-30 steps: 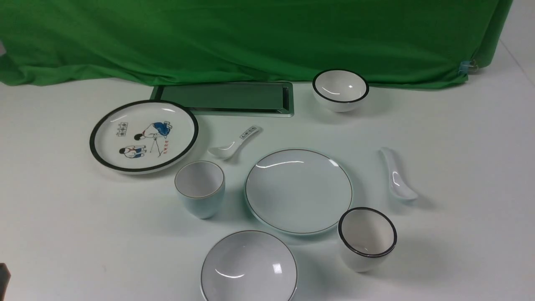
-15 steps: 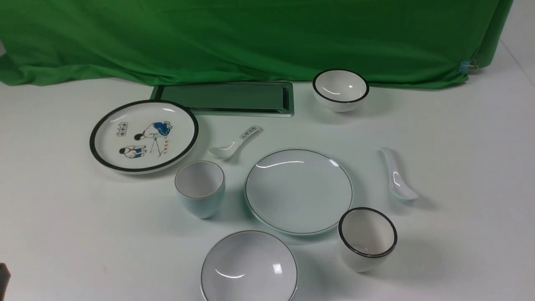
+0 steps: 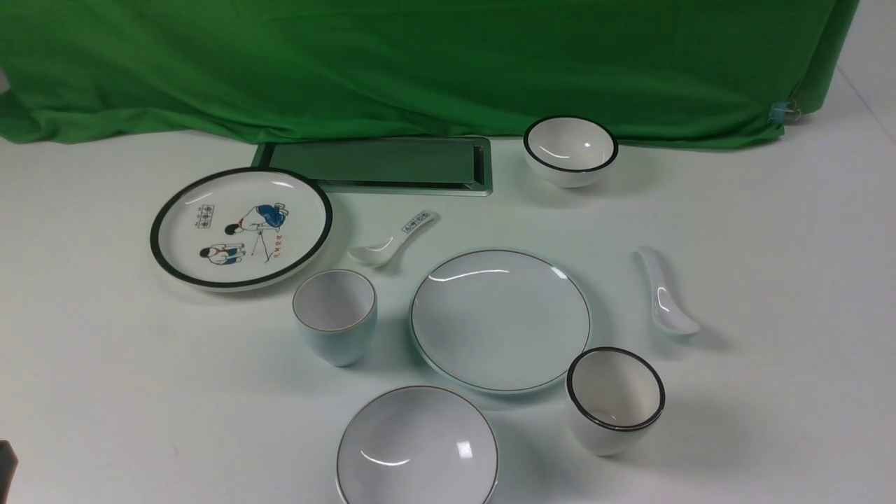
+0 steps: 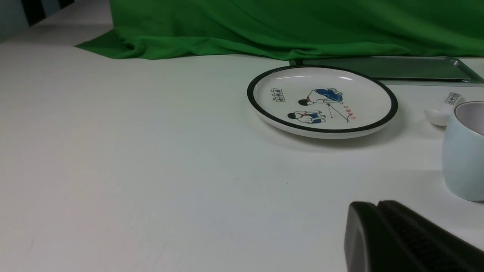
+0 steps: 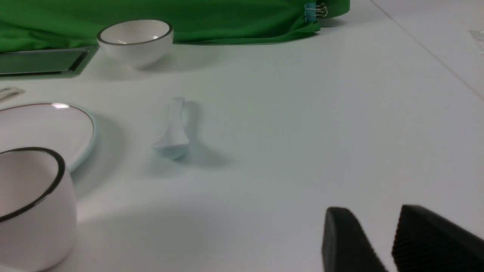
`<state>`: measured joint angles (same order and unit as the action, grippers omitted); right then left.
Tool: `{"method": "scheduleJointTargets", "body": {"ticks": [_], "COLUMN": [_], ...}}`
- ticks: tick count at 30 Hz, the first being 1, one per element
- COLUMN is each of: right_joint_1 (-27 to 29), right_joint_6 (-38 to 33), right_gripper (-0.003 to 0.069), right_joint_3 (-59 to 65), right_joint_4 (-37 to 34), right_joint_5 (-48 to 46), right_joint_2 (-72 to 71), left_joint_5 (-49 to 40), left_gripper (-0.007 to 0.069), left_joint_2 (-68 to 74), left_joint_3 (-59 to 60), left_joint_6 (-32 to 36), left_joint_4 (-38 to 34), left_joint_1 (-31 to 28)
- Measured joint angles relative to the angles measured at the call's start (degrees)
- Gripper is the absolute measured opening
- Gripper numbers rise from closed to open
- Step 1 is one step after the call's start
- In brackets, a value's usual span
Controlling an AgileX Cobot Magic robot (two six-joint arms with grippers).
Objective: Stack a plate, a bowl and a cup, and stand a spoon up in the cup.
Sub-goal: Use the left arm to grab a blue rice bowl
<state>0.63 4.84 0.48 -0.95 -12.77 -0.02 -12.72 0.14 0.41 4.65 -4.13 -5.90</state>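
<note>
The plain plate (image 3: 500, 320) lies mid-table. In front of it, at the near edge, sits the shallow bowl (image 3: 417, 448). The pale blue cup (image 3: 334, 315) stands upright left of the plate. The plain white spoon (image 3: 665, 292) lies on the table to the plate's right. My left gripper (image 4: 378, 206) is shut and empty, low over bare table, with the cup (image 4: 463, 151) ahead of it and off to one side. My right gripper (image 5: 372, 209) is open with nothing between its fingers. The spoon (image 5: 174, 130) lies well ahead of it. Neither arm reaches into the front view beyond a dark tip at the lower left corner.
A black-rimmed cartoon plate (image 3: 240, 227) sits at the back left, with a printed spoon (image 3: 393, 239) beside it. A black-rimmed cup (image 3: 614, 400) stands close to the plate's front right. A black-rimmed bowl (image 3: 570, 150), a metal tray (image 3: 381, 164) and green cloth (image 3: 420, 63) line the back.
</note>
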Motion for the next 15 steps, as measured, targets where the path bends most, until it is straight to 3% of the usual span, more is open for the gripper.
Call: {"method": "scheduleJointTargets", "body": {"ticks": [6, 8, 10, 11, 12, 13, 14, 15], "right_joint_1": [0.0, 0.0, 0.0, 0.0, 0.0, 0.0, 0.0, 0.0], "right_joint_6": [0.22, 5.64, 17.58, 18.98, 29.96, 36.59, 39.76, 50.63], "right_gripper": [0.0242, 0.0242, 0.0242, 0.0242, 0.0242, 0.0242, 0.0242, 0.0242], "right_joint_3": [0.0, 0.0, 0.0, 0.0, 0.0, 0.0, 0.0, 0.0], "right_joint_4": [-0.19, -0.46, -3.02, -3.37, -5.98, -7.19, -7.65, -8.85], "right_joint_5": [0.07, 0.07, 0.07, 0.07, 0.07, 0.19, 0.19, 0.08], "right_joint_2": [0.0, 0.0, 0.0, 0.0, 0.0, 0.0, 0.0, 0.0], "left_joint_5": [0.0, 0.17, 1.32, 1.61, 2.28, 2.47, 2.47, 2.47], "left_gripper": [-0.0029, -0.0029, -0.0029, -0.0029, -0.0029, -0.0029, -0.0029, -0.0029], "left_joint_2": [0.0, 0.0, 0.0, 0.0, 0.0, 0.0, 0.0, 0.0], "left_joint_3": [0.0, 0.0, 0.0, 0.0, 0.0, 0.0, 0.0, 0.0], "left_joint_6": [-0.06, -1.82, -7.75, -9.33, -14.37, -18.21, -19.46, -22.54], "left_joint_4": [0.45, -2.98, -13.18, -15.84, -24.29, -30.91, -33.21, -39.33], "left_joint_1": [0.0, 0.0, 0.0, 0.0, 0.0, 0.0, 0.0, 0.0]}}
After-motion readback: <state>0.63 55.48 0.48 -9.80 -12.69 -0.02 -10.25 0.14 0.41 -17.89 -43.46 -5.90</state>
